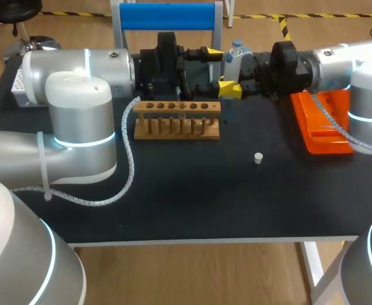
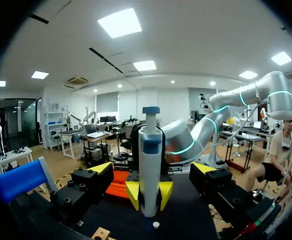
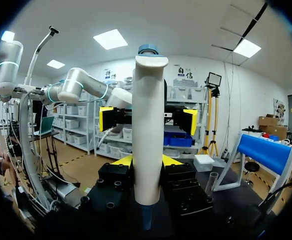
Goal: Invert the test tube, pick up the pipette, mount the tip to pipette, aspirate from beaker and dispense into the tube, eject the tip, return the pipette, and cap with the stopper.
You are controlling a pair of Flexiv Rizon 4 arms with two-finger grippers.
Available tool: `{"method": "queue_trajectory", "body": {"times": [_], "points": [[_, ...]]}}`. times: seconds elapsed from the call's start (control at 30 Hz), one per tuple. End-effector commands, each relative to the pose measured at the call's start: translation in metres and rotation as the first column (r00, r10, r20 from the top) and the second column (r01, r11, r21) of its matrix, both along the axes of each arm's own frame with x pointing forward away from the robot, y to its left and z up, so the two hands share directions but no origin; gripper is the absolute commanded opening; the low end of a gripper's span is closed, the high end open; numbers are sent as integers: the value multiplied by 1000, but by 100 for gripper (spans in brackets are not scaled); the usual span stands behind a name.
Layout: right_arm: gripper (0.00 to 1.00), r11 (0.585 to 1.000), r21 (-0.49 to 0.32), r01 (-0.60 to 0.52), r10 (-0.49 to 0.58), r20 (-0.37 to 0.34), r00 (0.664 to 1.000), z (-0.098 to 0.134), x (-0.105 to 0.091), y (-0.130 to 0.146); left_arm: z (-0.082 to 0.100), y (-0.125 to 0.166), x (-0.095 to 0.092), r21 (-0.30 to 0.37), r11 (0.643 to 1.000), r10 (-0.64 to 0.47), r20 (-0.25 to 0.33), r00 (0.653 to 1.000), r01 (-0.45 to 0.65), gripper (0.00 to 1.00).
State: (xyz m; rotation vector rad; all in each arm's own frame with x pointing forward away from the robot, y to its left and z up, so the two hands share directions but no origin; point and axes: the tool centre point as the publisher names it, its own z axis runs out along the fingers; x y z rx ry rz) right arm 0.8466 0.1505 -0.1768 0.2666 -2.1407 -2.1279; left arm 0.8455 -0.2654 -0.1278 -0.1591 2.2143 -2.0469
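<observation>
Right claw (image 3: pixel 146 161) is clamped on an upright white plastic pipette with a blue cap (image 3: pixel 148 125), near the black worktop's (image 1: pixel 192 190) 12 o'clock edge. Left claw (image 2: pixel 153 169) faces it from 10 o'clock, fingers apart. A wooden peg rack (image 1: pixel 176 119) lies at 8 o'clock and a small white stopper (image 1: pixel 258 158) at 5 o'clock.

No legible text, numbers or signs on the pipette (image 1: pixel 235 58), the wooden rack (image 1: pixel 177 127), the orange tray (image 1: pixel 319 130), the stopper (image 1: pixel 258 157), or the worktop (image 1: pixel 192 190)

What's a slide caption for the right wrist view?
Right gripper holding the pipette upright, left gripper open beyond it.
</observation>
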Motion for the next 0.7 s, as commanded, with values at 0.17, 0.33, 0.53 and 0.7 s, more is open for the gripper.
{"method": "queue_trajectory", "body": {"times": [0.17, 0.33, 0.53, 0.7], "points": [[0, 1000, 2, 8, -8, 4, 1000, 3, 0, 8, -1, -1, 0, -3, 1000, 4, 2, 1000, -4, 100], [0, 1000, 5, 8, -8, 6, 1000, 4, -2, 13, -1, -1, 0, -3, 1000, 4, 2, 1000, -4, 100], [0, 1000, 6, 5, -5, 6, 1000, 4, -3, 16, -1, -1, 0, -3, 1000, 4, 2, 1000, -4, 100], [0, 1000, 5, 6, -6, 5, 1000, 3, -5, 17, -1, -1, 0, -3, 1000, 4, 2, 1000, -4, 95]]}}
